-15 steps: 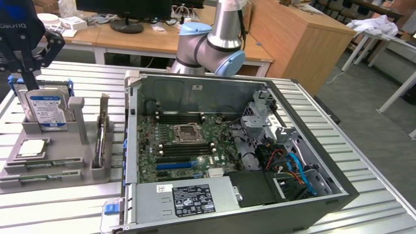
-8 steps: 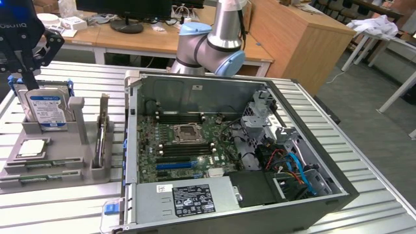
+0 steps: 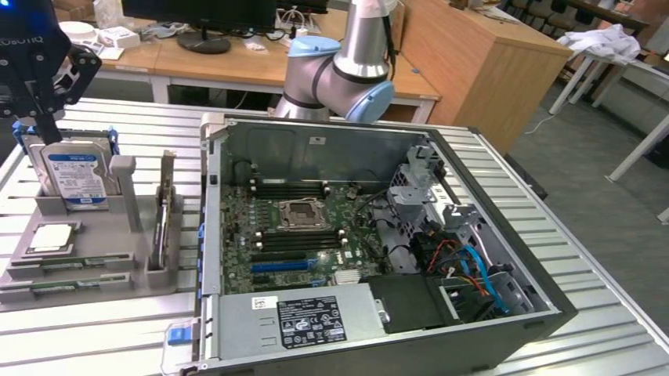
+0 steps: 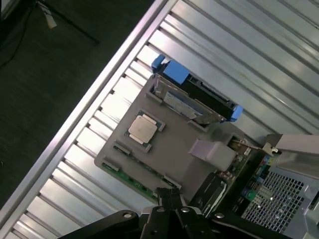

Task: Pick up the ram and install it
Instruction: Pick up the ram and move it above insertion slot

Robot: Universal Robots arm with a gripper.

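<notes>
Clenched empty, my gripper hung above the gray tray, the ram lying lengthwise along the tray's edge nearest it.

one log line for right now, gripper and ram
gripper: shut, empty, above gray tray | ram: lying in tray slot, untouched | pc case: open

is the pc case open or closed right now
Open: the computer case lies on its side with no panel over the top, so the motherboard and power supply inside are in plain view.
</notes>
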